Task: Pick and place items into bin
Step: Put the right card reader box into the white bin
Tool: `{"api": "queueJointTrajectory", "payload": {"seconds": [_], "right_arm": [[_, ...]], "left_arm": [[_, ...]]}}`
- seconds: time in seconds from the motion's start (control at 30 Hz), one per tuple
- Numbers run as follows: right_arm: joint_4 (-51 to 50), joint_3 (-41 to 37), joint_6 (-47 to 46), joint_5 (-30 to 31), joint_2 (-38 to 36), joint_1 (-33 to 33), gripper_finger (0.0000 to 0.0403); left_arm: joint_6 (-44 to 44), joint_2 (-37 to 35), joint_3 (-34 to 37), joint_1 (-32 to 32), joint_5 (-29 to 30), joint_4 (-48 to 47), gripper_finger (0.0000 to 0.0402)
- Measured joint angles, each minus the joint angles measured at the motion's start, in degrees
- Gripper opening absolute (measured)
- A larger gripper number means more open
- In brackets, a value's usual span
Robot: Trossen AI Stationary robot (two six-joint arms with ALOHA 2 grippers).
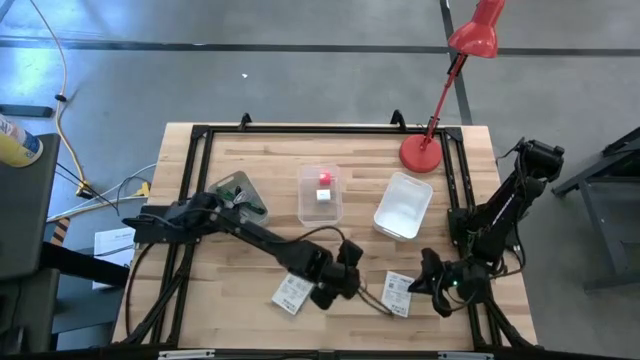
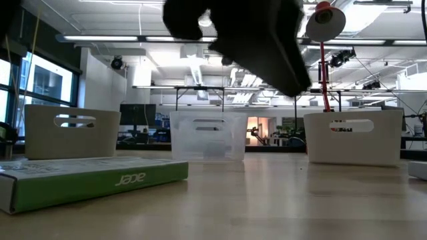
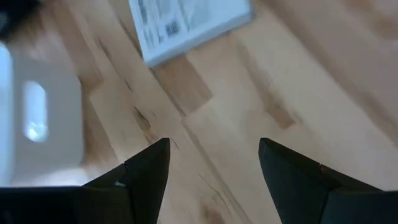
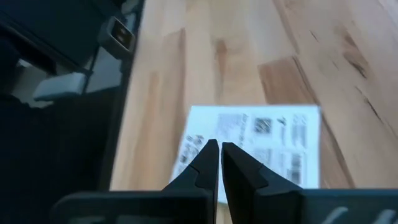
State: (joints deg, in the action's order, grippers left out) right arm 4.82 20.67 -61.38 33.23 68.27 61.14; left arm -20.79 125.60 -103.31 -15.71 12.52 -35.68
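Note:
My left gripper [image 1: 357, 283] [image 3: 214, 144] is open above bare wood near the table's near edge, between two flat white printed packets [image 1: 291, 295] [image 1: 397, 293]. The right-hand packet [image 3: 186, 25] lies flat just ahead of it. My right gripper [image 1: 419, 282] [image 4: 219, 145] is shut and stands over that same packet [image 4: 261, 149] at its right edge. The pink cube [image 1: 324, 179] and the white cube [image 1: 323, 195] sit inside the clear bin [image 1: 320, 212]. The green stick cannot be made out. My right gripper's shut fingertips [image 4: 208, 152] stand over the packet's edge [image 4: 199, 140], pointing toward the table's left and slanting down. I cannot tell whether they touch it. The packet lies flat on the table.
A white bin [image 1: 403, 208] [image 3: 37, 118] stands right of the clear bin [image 2: 208, 137]. A red desk lamp's base [image 1: 420, 153] is at the far right. A grey tray with green and dark things [image 1: 240, 195] sits far left. A green box [image 2: 93, 180] lies close to the low camera.

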Motion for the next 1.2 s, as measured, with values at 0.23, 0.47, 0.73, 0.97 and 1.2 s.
{"api": "queueJointTrajectory", "payload": {"seconds": [0.23, 0.47, 0.73, 0.97, 1.2], "right_arm": [[-5.02, 0.0, -5.44, -3.92, 0.0, 0.0, 0.0012], [-7.21, 0.0, -6.99, -5.41, 0.02, 0.0, 0.0012], [-10.05, 0.0, -12.1, -9.68, 0.02, 0.04, 0.0012], [-10.26, 0.0, -15.03, -11.48, 0.04, 0.02, 0.0012], [-10.42, 0.0, -20.17, -13.5, 0.04, -0.08, 0.0012]], "left_arm": [[3.3, 0.04, 4.72, 1.91, -3.55, 10.51, 0.0232], [3.25, 0.09, 7.32, 1.84, -5.66, 22.03, 0.0232], [3.12, 0.09, 9.32, 1.84, -5.66, 33.8, 0.0232], [3.27, 3.79, 10.15, 1.86, -5.83, 42.39, 0.0232], [5.79, 7.28, 10.21, 1.86, -7.15, 45.34, 0.0232]]}}
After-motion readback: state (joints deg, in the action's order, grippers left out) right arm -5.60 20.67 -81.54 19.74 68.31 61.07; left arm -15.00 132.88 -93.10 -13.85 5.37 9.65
